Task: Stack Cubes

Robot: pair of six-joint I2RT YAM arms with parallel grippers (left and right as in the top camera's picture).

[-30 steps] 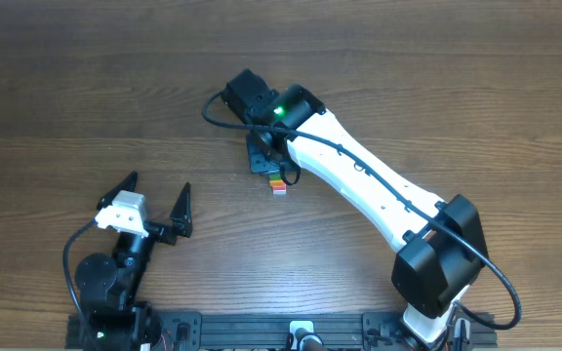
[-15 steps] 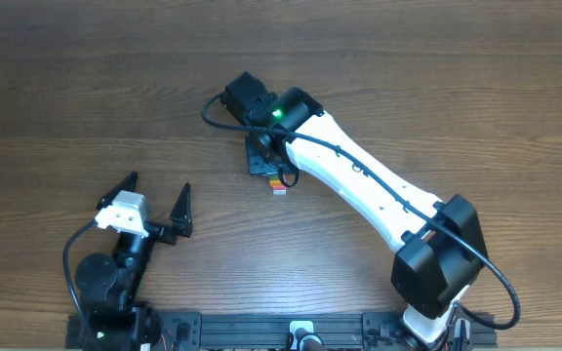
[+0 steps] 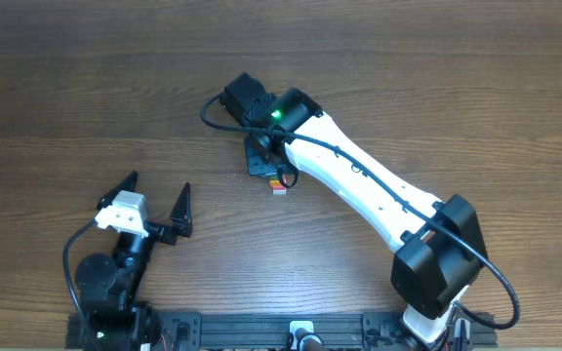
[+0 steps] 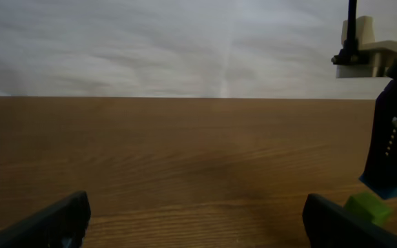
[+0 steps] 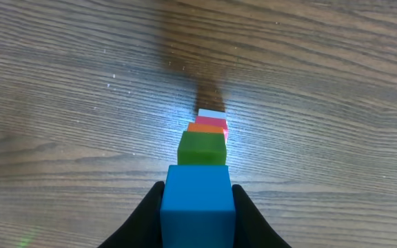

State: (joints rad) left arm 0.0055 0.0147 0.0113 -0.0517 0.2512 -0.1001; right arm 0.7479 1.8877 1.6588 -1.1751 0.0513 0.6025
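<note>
near the middle of the desk (image 3: 437, 78) a stack (image 3: 279, 184) of 4 cubes is seen: a white cube (image 5: 211, 113) at the base, then a pink cube (image 5: 212, 121), an orange cube (image 5: 205, 127) and a green cube (image 5: 202, 148) on top. a blue cube (image 5: 197, 189) is clamped between the fingers of the right gripper (image 5: 198, 213) directly over the green cube. whether the 2 already touch cannot be told.

the step in hand is judged to be the placing of cube 5. it is best done by a slow, straight descent, with the blue cube's edges kept parallel to the green cube's. the fingers should be parted only once the cube is seated flat, and lifted straight up so that no side push is given to a tall, narrow stack.

the stack's long axis is upright and no lean is made out. the blue cube is held level, its sides squared with those below.

the left gripper (image 3: 157, 200) is parked toward the near left corner of the desk, its fingers spread wide and nothing held.
</note>
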